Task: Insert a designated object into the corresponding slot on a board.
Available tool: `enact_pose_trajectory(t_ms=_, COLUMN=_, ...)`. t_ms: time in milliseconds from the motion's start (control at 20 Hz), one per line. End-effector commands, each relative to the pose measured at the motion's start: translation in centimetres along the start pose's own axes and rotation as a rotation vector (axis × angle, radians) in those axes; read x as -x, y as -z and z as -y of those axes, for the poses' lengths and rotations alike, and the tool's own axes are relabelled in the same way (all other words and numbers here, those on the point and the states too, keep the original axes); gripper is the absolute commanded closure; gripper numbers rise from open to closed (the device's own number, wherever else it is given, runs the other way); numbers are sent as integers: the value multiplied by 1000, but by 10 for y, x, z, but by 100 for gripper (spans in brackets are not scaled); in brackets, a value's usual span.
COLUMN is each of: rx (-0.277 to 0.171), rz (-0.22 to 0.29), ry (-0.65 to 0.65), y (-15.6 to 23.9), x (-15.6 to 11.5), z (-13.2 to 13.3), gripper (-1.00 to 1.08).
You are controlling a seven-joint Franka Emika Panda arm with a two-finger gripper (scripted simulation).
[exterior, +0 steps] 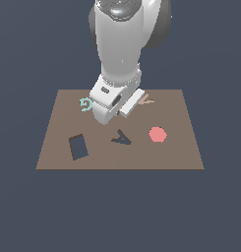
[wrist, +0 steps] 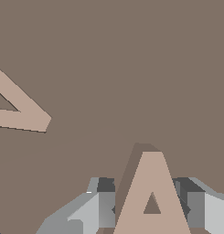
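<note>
Tan A-shaped piece (wrist: pixel 152 196) upright between the hand's (wrist: pixel 150 208) two fingers (wrist: pixel 97 208).

The brown board (exterior: pixel 53 147) carries a cyan spiral (exterior: pixel 85 104), red hexagon (exterior: pixel 157 134) and tan V piece (exterior: pixel 146 100).

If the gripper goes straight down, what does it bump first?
Probably the board. The A sits between the gripper fingers, so they would pass beside it and hit brown board. How near they are now is unclear.
</note>
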State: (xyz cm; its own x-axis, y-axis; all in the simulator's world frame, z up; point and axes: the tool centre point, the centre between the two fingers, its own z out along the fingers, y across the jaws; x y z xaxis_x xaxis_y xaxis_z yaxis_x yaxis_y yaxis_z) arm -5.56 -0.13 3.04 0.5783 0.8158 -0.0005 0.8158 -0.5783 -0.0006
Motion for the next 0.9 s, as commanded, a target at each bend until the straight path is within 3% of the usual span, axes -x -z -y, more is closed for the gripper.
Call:
enact_pose_trajectory(t_ms=0, rx=1, rz=0, ry=0, y=0, x=0, z=0, gripper=108)
enact_pose_trajectory(t_ms=850, rx=0, rz=0, ry=2, y=3, x=-2, z=-3, gripper=108)
